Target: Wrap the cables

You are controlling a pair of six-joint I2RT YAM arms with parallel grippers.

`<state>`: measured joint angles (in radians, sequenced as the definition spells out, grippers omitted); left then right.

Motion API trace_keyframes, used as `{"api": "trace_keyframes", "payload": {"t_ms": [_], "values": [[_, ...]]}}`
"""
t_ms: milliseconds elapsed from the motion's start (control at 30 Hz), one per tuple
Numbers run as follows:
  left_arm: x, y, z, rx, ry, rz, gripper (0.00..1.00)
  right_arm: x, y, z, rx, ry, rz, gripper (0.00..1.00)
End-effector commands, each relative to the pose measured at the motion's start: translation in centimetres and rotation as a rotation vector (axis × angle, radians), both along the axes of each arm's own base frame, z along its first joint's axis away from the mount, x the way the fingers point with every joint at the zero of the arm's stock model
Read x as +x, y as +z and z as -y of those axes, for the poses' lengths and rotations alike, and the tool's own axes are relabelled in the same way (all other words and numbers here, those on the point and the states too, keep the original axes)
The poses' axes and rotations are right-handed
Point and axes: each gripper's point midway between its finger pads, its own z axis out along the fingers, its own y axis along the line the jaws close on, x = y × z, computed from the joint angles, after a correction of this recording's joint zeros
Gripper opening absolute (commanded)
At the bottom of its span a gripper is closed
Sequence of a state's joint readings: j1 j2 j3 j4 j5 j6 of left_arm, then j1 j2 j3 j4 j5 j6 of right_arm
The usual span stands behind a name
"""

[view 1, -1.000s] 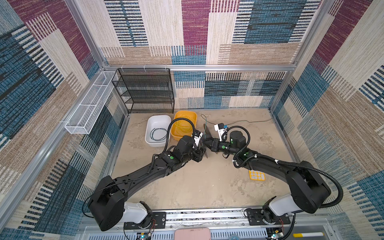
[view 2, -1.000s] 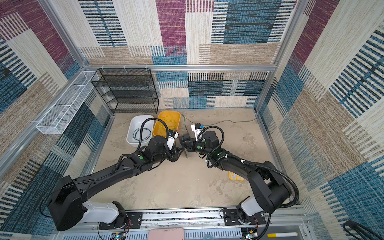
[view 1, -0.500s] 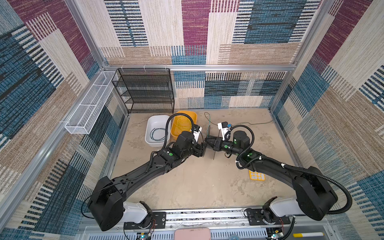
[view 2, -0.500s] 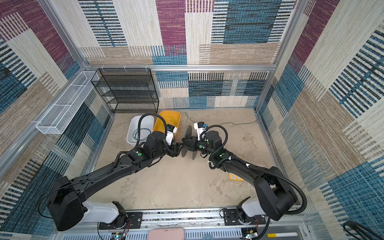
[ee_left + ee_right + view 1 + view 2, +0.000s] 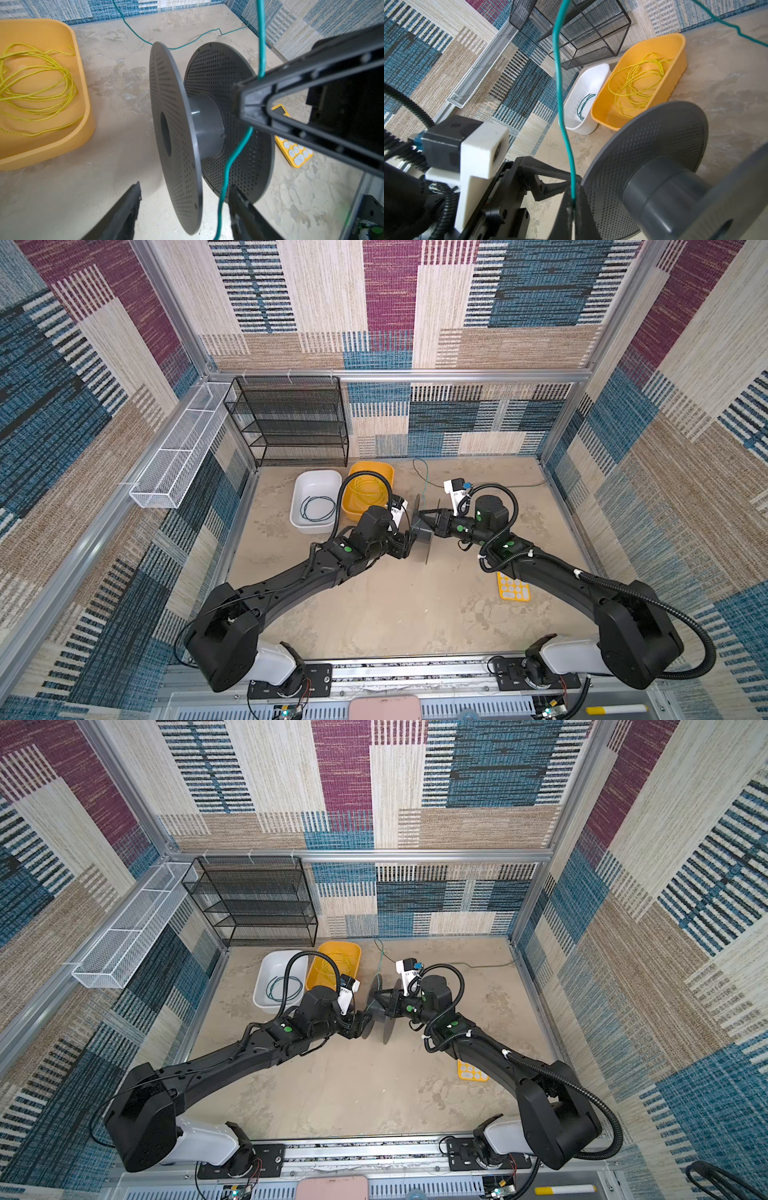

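A grey perforated spool (image 5: 423, 531) stands on edge at mid-table between both grippers. My right gripper (image 5: 573, 199) is shut on the teal-green cable (image 5: 560, 83), beside the spool's flange; the cable runs up from its tips and trails over the floor to the back wall (image 5: 422, 477). My left gripper (image 5: 185, 185) is open, its fingers (image 5: 133, 199) either side of the spool's near flange (image 5: 176, 133) and the hanging teal cable (image 5: 234, 153), gripping neither. A yellow cable (image 5: 366, 493) lies coiled in the yellow tub (image 5: 388, 473). A dark cable (image 5: 318, 508) lies in the white tub (image 5: 297, 497).
A black wire shelf (image 5: 291, 423) stands at the back left, with a white mesh basket (image 5: 174, 456) on the left wall. A yellow keypad (image 5: 513, 587) lies on the floor under my right arm. Both tubs sit just behind my left wrist.
My right wrist has drifted slightly right and back, still pinching the teal cable. The left gripper stays open by the spool, hardly moved.
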<state>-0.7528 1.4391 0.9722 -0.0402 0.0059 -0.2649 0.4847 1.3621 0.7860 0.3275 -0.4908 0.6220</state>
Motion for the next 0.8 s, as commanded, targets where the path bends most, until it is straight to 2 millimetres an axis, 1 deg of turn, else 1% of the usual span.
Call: {"api": "trace_keyframes", "payload": {"t_ms": [0,33,100,200,467,667,767], "values": [[0.4,0.2,0.8,-0.023,-0.016,0.011,0.62,0.5,-0.2,0.5,-0.026,-0.005,0.027,0.00],[0.5,0.0,0.7,-0.019,-0.012,0.010,0.60,0.6,-0.3,0.5,-0.031,-0.004,0.026,0.00],[0.6,0.0,0.8,-0.021,-0.010,0.016,0.51,0.5,-0.3,0.4,-0.025,0.010,0.030,0.00],[0.8,0.2,1.0,-0.015,-0.015,0.026,0.45,0.4,0.1,0.0,-0.009,0.034,0.040,0.00],[1.0,0.3,1.5,-0.002,-0.044,0.033,0.45,0.3,-0.3,-0.7,0.004,0.080,0.025,0.00],[1.3,0.3,1.7,0.012,-0.051,0.039,0.42,0.3,-0.2,-0.6,0.001,0.074,0.030,0.00],[1.4,0.0,1.7,0.024,-0.053,0.035,0.42,0.5,-0.1,-0.5,-0.015,0.066,0.042,0.00]]}}
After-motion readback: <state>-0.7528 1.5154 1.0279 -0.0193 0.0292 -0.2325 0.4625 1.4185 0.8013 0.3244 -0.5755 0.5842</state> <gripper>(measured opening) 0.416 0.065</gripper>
